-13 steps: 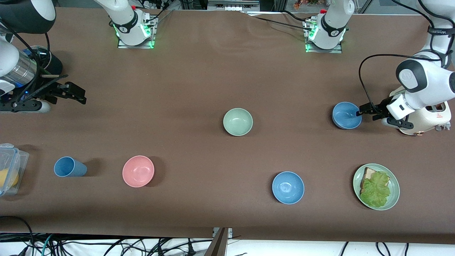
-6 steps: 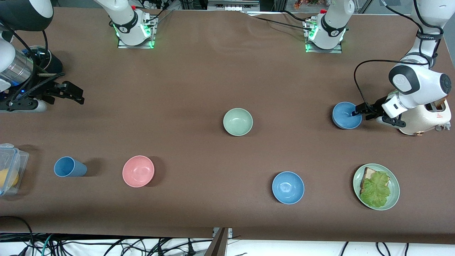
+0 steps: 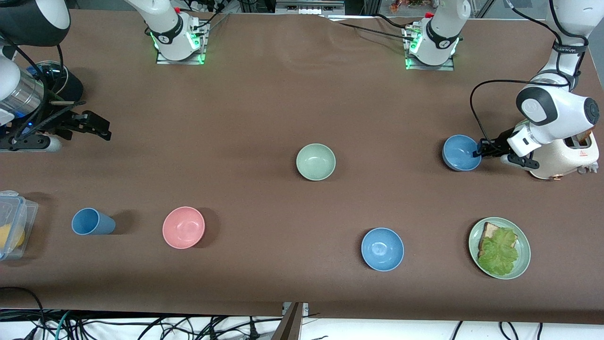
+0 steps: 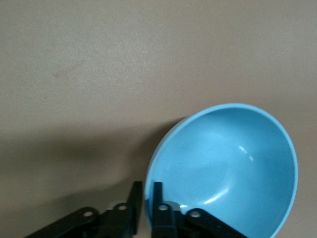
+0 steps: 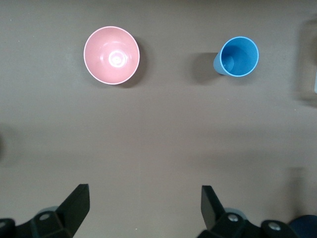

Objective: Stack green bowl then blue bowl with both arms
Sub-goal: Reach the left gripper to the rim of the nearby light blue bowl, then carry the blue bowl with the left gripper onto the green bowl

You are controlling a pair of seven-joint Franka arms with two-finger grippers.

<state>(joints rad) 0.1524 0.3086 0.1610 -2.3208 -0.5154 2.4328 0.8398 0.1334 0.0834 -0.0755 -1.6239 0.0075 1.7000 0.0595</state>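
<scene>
Front view, nearest strip first: a green plate (image 3: 523, 264) bearing bread and lettuce toward the left arm's end, then a sky-blue bowl (image 3: 382, 249), a pink bowl (image 3: 183, 227), a blue cup (image 3: 92, 222) standing upright, and a clear container (image 3: 12, 222) cut off at the frame edge by the right arm's end. Farther from the camera, near mid-table, the green bowl (image 3: 315, 162), upright and alone, touched by nothing. About level with it toward the left arm's end, the blue bowl (image 3: 460, 152), pinched at its rim by the left gripper (image 3: 477, 152). Just beside that, a cream appliance (image 3: 566, 158), partly hidden by the left arm's wrist. Hard to make out here how the fingers meet the rim. Left wrist view, by contrast: the blue bowl (image 4: 228, 168) filling the lower right of the frame, left gripper (image 4: 146, 191) clamped narrow on the rim, one finger inside and one outside; bowl edge cut off at the frame. Right wrist view: right gripper (image 5: 143, 198) spread wide and empty, looking down on the pink bowl (image 5: 111, 55) and the blue cup (image 5: 238, 56). In the front view, right gripper (image 3: 104, 130) waiting in the air over the right arm's end of the table.
</scene>
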